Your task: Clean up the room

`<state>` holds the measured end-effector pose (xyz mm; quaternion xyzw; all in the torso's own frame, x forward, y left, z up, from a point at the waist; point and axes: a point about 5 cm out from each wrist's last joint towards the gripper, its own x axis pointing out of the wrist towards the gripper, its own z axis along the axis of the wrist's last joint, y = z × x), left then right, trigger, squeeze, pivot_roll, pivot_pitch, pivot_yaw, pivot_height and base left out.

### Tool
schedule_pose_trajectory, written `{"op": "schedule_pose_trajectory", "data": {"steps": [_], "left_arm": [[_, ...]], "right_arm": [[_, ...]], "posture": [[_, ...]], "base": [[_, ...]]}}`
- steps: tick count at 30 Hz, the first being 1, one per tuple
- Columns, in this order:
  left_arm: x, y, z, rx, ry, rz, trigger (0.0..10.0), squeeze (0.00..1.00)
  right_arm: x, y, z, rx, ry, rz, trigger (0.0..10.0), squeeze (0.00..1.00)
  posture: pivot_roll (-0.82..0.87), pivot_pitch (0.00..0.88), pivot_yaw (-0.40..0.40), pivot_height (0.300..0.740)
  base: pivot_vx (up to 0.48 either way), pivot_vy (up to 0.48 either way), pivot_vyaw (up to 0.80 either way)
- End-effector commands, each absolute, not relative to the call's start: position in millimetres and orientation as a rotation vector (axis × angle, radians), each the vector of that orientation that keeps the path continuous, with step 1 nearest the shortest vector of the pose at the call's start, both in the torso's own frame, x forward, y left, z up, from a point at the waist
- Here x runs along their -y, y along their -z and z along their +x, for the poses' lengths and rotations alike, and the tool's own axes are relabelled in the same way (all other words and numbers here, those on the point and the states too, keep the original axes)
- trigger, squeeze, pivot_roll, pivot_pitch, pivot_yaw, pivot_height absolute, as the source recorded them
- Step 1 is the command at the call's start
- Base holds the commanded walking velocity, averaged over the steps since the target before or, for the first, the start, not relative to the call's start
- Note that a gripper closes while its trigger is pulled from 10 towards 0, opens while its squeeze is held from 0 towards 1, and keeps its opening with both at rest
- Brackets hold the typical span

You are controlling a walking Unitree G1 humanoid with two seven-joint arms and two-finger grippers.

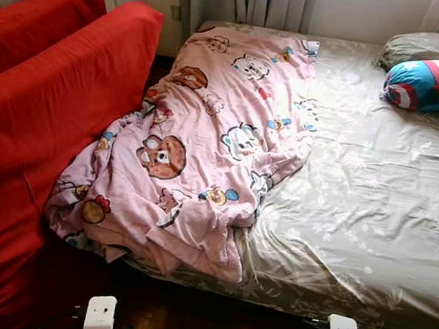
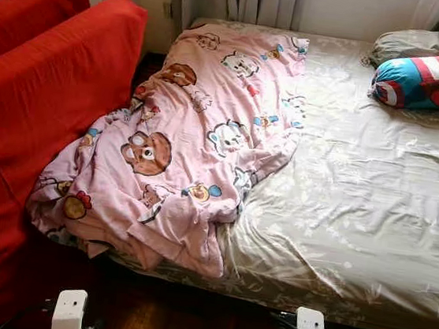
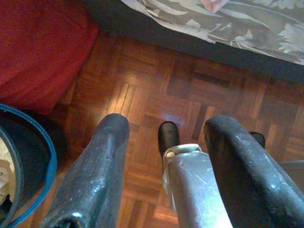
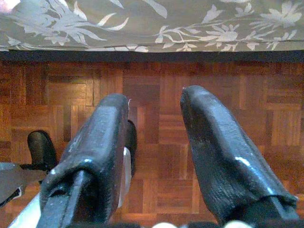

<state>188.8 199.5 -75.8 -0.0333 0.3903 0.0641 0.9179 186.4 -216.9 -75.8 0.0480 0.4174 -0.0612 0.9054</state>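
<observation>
The pink cartoon blanket (image 1: 205, 147) lies bunched on the left half of the bed (image 1: 372, 214), running from upper centre of the frame to lower left, its lower edge spilling over the mattress edge beside the red cushions (image 1: 43, 113) that fill the left side. It looks dropped, not spread, so it is likely the thing to straighten. A striped pillow (image 1: 435, 82) sits upper right against a grey one.

Both arms hang low w/ nothing held, prob. because the robot stands facing the bed before any reach. Head views show just the white wrist tops at the bottom edge.

Wrist views add what the head views miss. Left end effector (image 3: 166, 142): fingers spread, empty, aimed at the parquet floor (image 3: 156, 90), w/ the bed edge in upper right of the frame, red fabric upper left and a blue-rimmed container (image 3: 45, 156) at lower left. Right end effector (image 4: 154, 123): fingers spread, empty, over the floor, floral bedsheet (image 4: 156, 23) across the top of the frame.
</observation>
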Motion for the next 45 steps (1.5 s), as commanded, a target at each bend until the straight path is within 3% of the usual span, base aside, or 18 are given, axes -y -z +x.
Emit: {"op": "schedule_pose_trajectory", "data": {"steps": [1,31,45], "left_arm": [[-199.5,78.5,183.3,-0.817,-0.139,-0.066,10.0,0.0],[-195.5,74.2,191.5,-0.781,-0.118,-0.058,10.0,0.0],[-195.3,74.2,191.4,-0.782,-0.117,-0.058,10.0,0.0]], "right_arm": [[217.7,80.1,178.1,-0.897,0.135,0.1,10.0,0.0],[216.7,80.8,177.0,-0.907,0.107,0.069,10.0,0.0],[216.3,80.9,176.9,-0.909,0.108,0.071,10.0,0.0]], "posture": [[-0.02,0.136,-0.011,0.74],[-0.02,0.093,0.0,0.74],[-0.02,0.106,-0.001,0.74]], "base": [[0.0,0.0,0.0],[0.0,0.0,0.03],[0.0,0.0,0.77]]}}
